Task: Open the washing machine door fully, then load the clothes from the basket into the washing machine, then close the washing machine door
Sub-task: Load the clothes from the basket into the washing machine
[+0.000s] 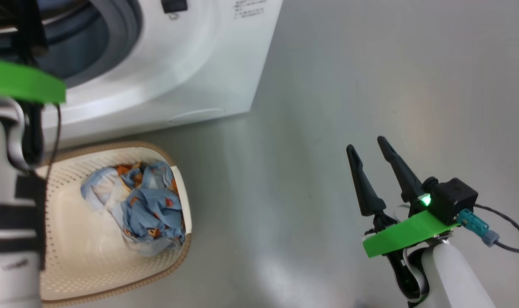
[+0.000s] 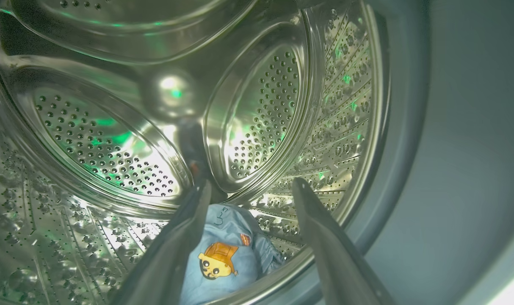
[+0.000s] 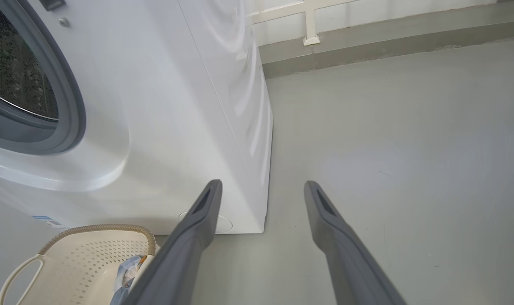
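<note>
**Left gripper** (image 2: 252,182): my fingers stand wide apart with nothing clamped between them. The arm reaches forward through the opening of the washing machine (image 1: 191,77), the fingers pointing into the steel drum (image 2: 113,140).
- Blue garment with a cartoon print (image 2: 223,258): it lies on the drum wall between my two fingers, near their bases. I cannot tell whether it touches a finger.
- Grey-blue seal (image 2: 409,127): it curves past the outer side of my right-hand finger.
- My pale forearm (image 1: 7,214), with its black straps, rises over the near-left edge of the basket (image 1: 80,256).

**Right gripper** (image 1: 366,143): my fingers are fully spread and empty. The arm is held low over the grey floor (image 1: 370,64), the fingers pointing ahead and slightly left, with green tape (image 1: 407,233) across the wrist.
- Washing machine: ahead and to the left of these fingers. Its lower front corner and round flap (image 3: 227,224) sit just past the left fingertip in the wrist view.
- Basket: well to the left, on the floor against the machine's front.
- Crumpled blue and orange clothes (image 1: 152,205): these lie inside the basket.
</note>
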You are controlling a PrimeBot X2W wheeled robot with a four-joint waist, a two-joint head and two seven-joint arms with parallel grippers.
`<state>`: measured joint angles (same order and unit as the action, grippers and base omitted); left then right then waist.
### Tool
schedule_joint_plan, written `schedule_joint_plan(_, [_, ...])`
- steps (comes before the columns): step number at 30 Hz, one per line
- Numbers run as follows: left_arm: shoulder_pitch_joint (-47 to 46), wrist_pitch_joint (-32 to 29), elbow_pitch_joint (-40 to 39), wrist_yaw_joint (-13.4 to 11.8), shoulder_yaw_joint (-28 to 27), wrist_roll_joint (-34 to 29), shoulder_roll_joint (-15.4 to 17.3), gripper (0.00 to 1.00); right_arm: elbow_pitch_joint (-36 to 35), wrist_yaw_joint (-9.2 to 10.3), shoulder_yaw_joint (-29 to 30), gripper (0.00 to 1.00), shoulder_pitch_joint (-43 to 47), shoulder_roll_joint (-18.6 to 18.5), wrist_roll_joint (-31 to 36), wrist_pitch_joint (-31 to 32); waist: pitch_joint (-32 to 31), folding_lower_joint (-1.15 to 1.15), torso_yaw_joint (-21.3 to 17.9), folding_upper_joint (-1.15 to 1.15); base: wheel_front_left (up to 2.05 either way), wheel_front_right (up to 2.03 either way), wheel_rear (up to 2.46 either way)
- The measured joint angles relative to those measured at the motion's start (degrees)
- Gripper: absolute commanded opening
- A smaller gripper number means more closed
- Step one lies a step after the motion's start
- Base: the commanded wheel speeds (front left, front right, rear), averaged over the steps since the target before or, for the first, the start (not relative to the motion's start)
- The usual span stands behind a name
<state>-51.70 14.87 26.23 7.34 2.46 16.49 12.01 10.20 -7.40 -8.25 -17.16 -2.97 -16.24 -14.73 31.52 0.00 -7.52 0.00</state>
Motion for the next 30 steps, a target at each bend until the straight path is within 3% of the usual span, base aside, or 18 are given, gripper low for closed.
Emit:
schedule_joint_plan(16, [22.99,0.0,-14.12,0.0,-5.87,-1.15,-5.32,1.0,0.96,0.0,1.76,1.0,3.86,-0.03,0.02,0.0,-9.23,0.0,2.84,0.0,0.0,0.0,0.0])
schedule_joint_plan(30, [37.39,0.0,-19.16,0.0,-9.27,-1.93,-8.14,1.0,1.38,0.0,2.26,1.0,7.09,-0.01,0.01,0.0,-15.89,0.0,3.91,0.0,0.0,0.0,0.0])
